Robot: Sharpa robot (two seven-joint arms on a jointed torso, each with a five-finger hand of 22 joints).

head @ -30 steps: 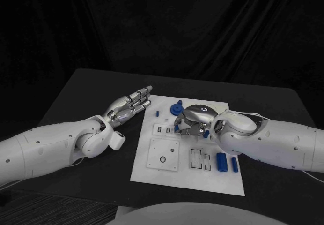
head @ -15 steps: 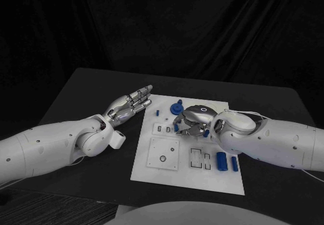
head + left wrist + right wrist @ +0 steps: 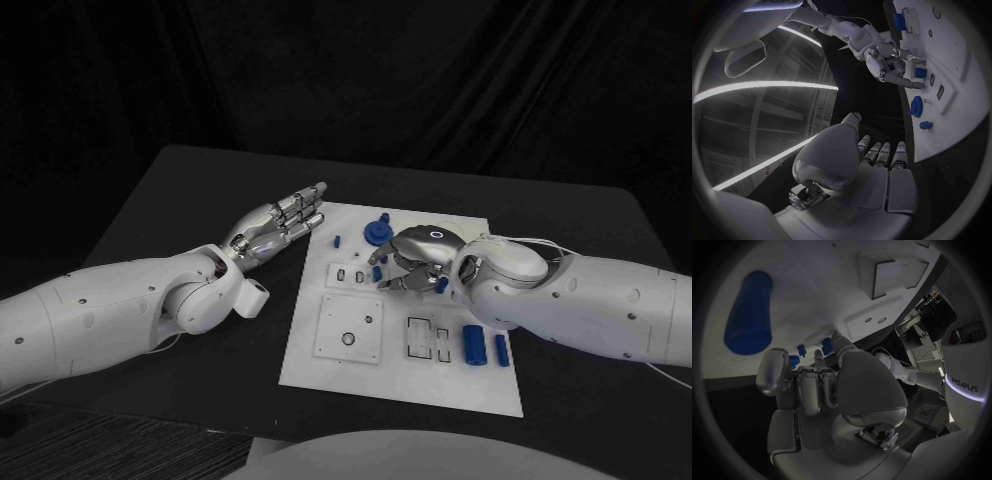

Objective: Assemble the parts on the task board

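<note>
My right hand [image 3: 411, 262] crowds the task board's [image 3: 433, 385] upper middle, hemmed by the blue round part [image 3: 376, 232] beside it. My left hand [image 3: 277, 225] blocks the board's upper-left edge. I see open board along the near edge, below the two blue cylinders [image 3: 485, 346].

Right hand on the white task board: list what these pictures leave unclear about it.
- Head view: the silver right hand curls over the white task board; its own fingers hide whatever lies beneath them.
- Left wrist view: a small blue block sits at the fingertips; held or merely touched cannot be told.
- Right wrist view: the palm covers the fingertips' contact point.
</note>
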